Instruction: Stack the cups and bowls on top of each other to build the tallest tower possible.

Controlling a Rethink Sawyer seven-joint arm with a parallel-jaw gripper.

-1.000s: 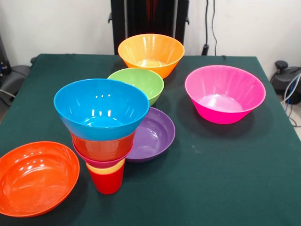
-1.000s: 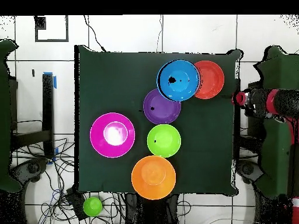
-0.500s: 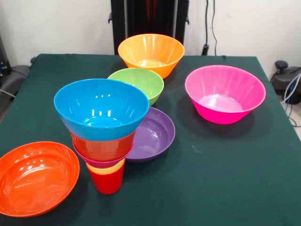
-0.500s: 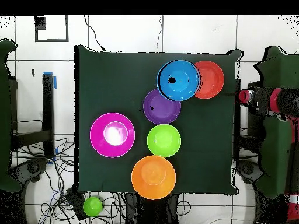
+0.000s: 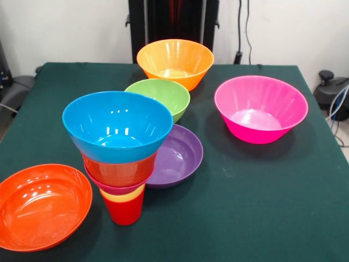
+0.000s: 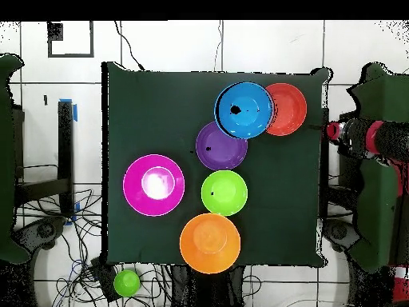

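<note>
The tower stands at the front left of the table: a red cup (image 5: 125,212) as base, a yellow cup's rim (image 5: 122,197) in it, then a crimson-pink bowl, an orange-red bowl (image 5: 119,170) and a wide blue bowl (image 5: 117,126) on top. From overhead the blue bowl (image 6: 244,110) hides the rest of the stack. Loose bowls lie around it: orange-red (image 5: 41,204), purple (image 5: 179,155), green (image 5: 161,95), light orange (image 5: 174,60), magenta-pink (image 5: 260,109). My gripper (image 6: 332,130) shows only in the overhead view, off the table's right edge, holding nothing that I can see.
The green cloth table (image 5: 256,202) bears everything. In the overhead view the red and black arm (image 6: 375,137) lies beyond the table's right side. A small green round thing (image 6: 126,282) lies on the floor among cables below the table's edge.
The arm's end has drawn back slightly from the table's right edge in the overhead view. The tower and loose bowls have not moved.
</note>
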